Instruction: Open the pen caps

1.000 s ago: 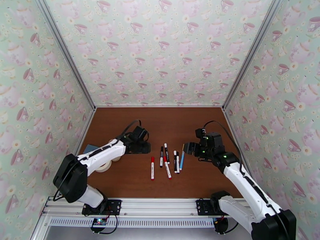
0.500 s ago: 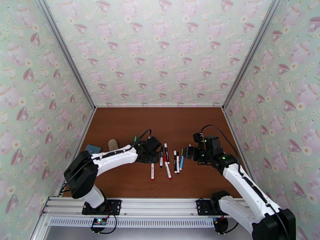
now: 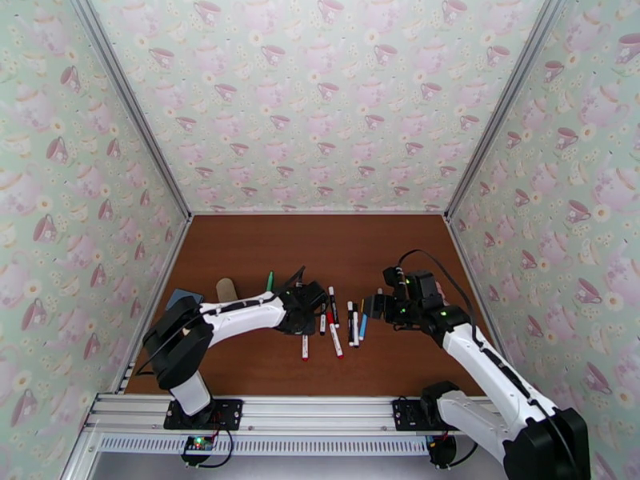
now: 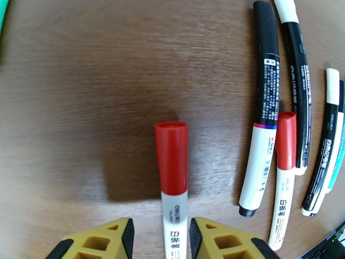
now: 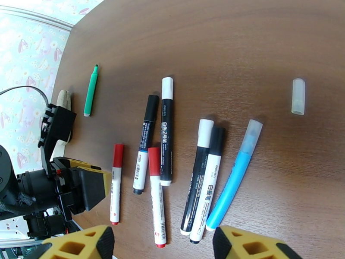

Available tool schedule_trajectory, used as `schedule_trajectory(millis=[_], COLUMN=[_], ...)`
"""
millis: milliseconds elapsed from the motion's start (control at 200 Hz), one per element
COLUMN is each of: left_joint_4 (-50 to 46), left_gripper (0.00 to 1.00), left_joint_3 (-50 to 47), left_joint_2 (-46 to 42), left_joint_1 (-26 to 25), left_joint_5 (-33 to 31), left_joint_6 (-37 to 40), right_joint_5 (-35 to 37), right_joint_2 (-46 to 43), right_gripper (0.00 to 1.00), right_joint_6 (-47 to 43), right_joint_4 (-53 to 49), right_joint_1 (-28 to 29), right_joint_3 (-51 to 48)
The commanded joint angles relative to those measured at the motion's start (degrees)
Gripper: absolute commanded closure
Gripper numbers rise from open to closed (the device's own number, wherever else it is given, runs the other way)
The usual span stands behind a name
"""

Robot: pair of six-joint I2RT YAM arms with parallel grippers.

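Seeing left claw apart, straddling red-capped white plastic marker pen on brown wooden surface — plus right claw wide apart, empty, beside other pens.

Low over the brown table with the left tool, yellow fingers parted either side of a white pen, its red cap pointing away. Off to the right, roughly parallel: a black-and-white pen, a red-capped pen just beside it, then a white-tipped black pen. Another black pen near the right edge.
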Motion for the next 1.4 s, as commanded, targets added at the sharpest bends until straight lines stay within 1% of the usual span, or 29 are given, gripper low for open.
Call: schedule_trajectory(millis=[0, 220, 381, 471, 536, 686, 846, 1042, 1327, 1392], left_joint_4=[0.12, 0.97, 1.55, 0.10, 0.34, 1.80, 2.40, 2.75, 5.60, 6.94], left_gripper=[0.59, 0.59, 0.62, 0.63, 0.65, 0.68, 0.74, 0.79, 0.82, 0.82], left_joint_3=[1.63, 1.11, 0.73, 2.05, 1.89, 0.84, -0.16, -0.44, -1.43, -1.22], left_joint_2=[1.83, 2.91, 3.67, 5.09, 5.41, 5.83, 5.69, 3.23, -3.10, -4.32], left_joint_1=[-0.24, -0.20, -0.20, -0.35, -0.61, -0.72, -0.73, -0.39, 2.87, 3.60], left_joint_5=[1.63, 2.18, 2.72, 2.03, 1.07, 1.36, 0.97, 1.38, 5.94, 7.98], left_joint_6=[-0.81, -1.00, -1.62, -1.27, -1.47, -1.83, -1.47, -0.21, 6.21, 8.01], right_joint_5=[-0.18, -0.01, 0.20, 0.19, 0.01, 0.26, 0.09, -1.19, -2.36, -3.25], right_joint_2=[0.42, 1.04, 0.82, 0.19, 0.78, 0.98, 0.87, 0.75, 2.04, 2.65], right_gripper=[0.34, 0.34, 0.35, 0.35, 0.36, 0.38, 0.39, 0.43, 0.44, 0.45], right_joint_6=[0.06, 0.14, 0.33, 0.52, 0.67, 1.34, 3.57, 6.32, 8.93, 9.61], right_joint_4=[0.79, 1.10, 1.43, 2.18, 2.42, 3.07, 5.89, 10.01, 14.06, 15.20], right_joint_1=[0.53, 0.80, 1.20, 1.42, 1.51, 1.86, 2.43, 2.55, 3.06, 3.09], right_joint_3=[-0.25, -0.20, -0.40, -0.82, -0.39, 0.24, -0.63, -1.96, -1.83, -1.41])
